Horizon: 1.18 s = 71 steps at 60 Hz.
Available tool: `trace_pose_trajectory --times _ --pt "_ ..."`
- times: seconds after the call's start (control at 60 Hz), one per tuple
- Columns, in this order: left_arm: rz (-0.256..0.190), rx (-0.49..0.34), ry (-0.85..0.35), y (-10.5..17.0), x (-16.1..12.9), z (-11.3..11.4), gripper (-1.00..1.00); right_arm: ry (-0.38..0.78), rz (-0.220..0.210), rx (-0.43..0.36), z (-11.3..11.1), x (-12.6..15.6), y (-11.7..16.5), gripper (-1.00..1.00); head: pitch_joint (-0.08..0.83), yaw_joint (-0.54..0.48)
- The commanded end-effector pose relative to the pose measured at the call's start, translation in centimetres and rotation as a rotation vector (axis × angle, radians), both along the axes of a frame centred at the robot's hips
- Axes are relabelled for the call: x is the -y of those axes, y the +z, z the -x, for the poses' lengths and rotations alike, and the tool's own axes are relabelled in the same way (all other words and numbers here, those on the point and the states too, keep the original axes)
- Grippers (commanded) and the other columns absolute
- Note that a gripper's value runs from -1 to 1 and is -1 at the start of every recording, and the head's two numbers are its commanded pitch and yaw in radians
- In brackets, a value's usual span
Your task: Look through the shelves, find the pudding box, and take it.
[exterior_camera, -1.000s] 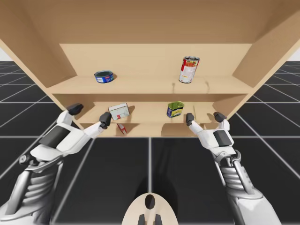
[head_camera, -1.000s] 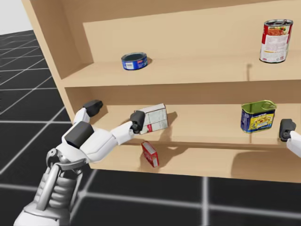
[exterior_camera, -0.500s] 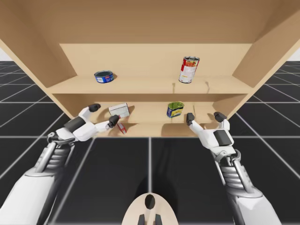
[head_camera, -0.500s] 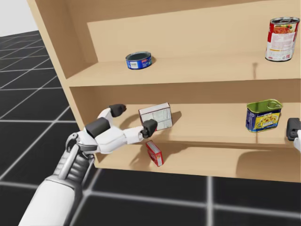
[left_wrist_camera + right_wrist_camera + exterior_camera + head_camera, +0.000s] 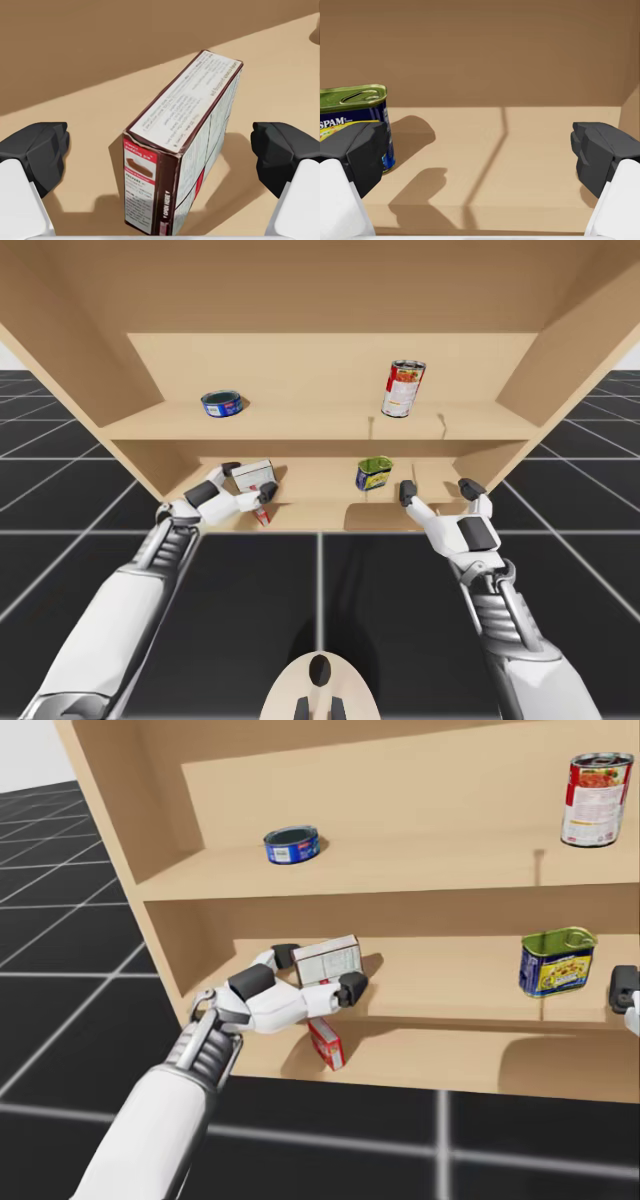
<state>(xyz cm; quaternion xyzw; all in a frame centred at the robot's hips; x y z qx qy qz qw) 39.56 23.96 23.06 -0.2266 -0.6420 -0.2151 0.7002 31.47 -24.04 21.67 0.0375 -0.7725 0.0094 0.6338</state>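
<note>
The pudding box (image 5: 256, 475) (image 5: 328, 960) is white with brown edges and stands on the middle shelf (image 5: 320, 502), at its left part. My left gripper (image 5: 249, 481) (image 5: 318, 972) (image 5: 159, 155) is open and straddles it. One finger sits on each side of the box (image 5: 185, 145), and a gap shows on both sides. My right gripper (image 5: 437, 490) (image 5: 480, 155) is open at the front of the same shelf, further right, with nothing between its fingers.
A blue rectangular tin with a green lid (image 5: 373, 473) (image 5: 556, 960) (image 5: 355, 107) stands beside my right gripper. A small red box (image 5: 261, 513) (image 5: 326, 1043) leans on the lowest shelf. On the upper shelf are a flat blue can (image 5: 221, 403) and a tall red can (image 5: 403, 388).
My left arm has stretched forward into the middle shelf, and its open fingers have come to either side of the pudding box. My head has turned slightly. The right arm has barely moved.
</note>
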Motion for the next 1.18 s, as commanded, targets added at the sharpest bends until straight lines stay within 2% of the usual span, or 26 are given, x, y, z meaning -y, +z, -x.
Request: trace_pose_trajectory --times 0.017,0.117,0.15,0.167,0.183,0.217,0.233,0.25,0.317,0.5,0.867,1.083,1.15,1.183 --pt "0.002 -0.005 -0.003 -0.2 0.9 -0.7 -1.00 0.000 -0.010 -0.001 0.0 -0.1 -0.1 -1.00 0.430 0.26" --pt "0.001 -0.005 -0.004 -0.4 1.2 -0.9 -1.00 -0.001 -0.012 0.000 0.0 0.0 -0.1 -1.00 0.429 0.25" --pt "0.002 -0.005 -0.002 -0.5 1.2 -0.8 -0.95 -0.002 -0.012 0.000 0.0 0.0 -0.1 -1.00 0.428 0.25" --pt "0.001 -0.004 0.000 -0.5 1.2 -0.8 -0.74 -0.002 -0.012 0.000 0.0 0.0 -0.1 -1.00 0.428 0.25" --pt "0.002 -0.004 0.002 -0.6 1.3 -0.8 -0.38 -0.002 -0.013 0.000 0.0 0.0 -0.1 -1.00 0.428 0.25" --pt "0.006 -0.006 -0.003 -0.7 1.2 -0.7 0.08 -0.003 -0.013 0.000 0.0 0.0 -0.1 -1.00 0.429 0.25" --pt "0.007 -0.006 -0.005 -0.7 1.2 -0.7 0.79 -0.003 -0.013 0.000 0.0 0.0 -0.1 -1.00 0.430 0.25" --pt "0.007 -0.006 -0.005 -0.7 1.1 -0.6 0.95 -0.003 -0.014 0.000 0.0 0.0 -0.1 -1.00 0.431 0.25" --pt "0.008 -0.009 -0.010 -0.8 1.0 -0.6 1.00 -0.003 -0.013 0.000 0.0 0.0 -0.1 -1.00 0.433 0.25" --pt "0.037 -0.001 -0.008 -0.5 0.4 -0.4 1.00 -0.004 -0.016 -0.001 -0.1 0.0 -0.1 -1.00 0.430 0.25" --pt "0.098 0.148 -0.023 4.1 -0.1 2.6 1.00 -0.006 -0.018 0.001 -0.1 0.1 0.0 -1.00 0.415 0.25" --pt "0.060 0.186 -0.004 4.7 -1.0 5.6 1.00 -0.011 -0.024 0.001 -0.1 0.3 0.0 -1.00 0.413 0.25" --pt "0.025 0.194 -0.016 4.6 -1.3 7.3 1.00 -0.017 -0.026 0.002 0.0 0.4 0.2 -1.00 0.413 0.25" --pt "-0.012 0.201 -0.028 4.6 -1.5 8.5 1.00 -0.021 -0.027 0.002 0.0 0.4 0.2 -1.00 0.414 0.24"
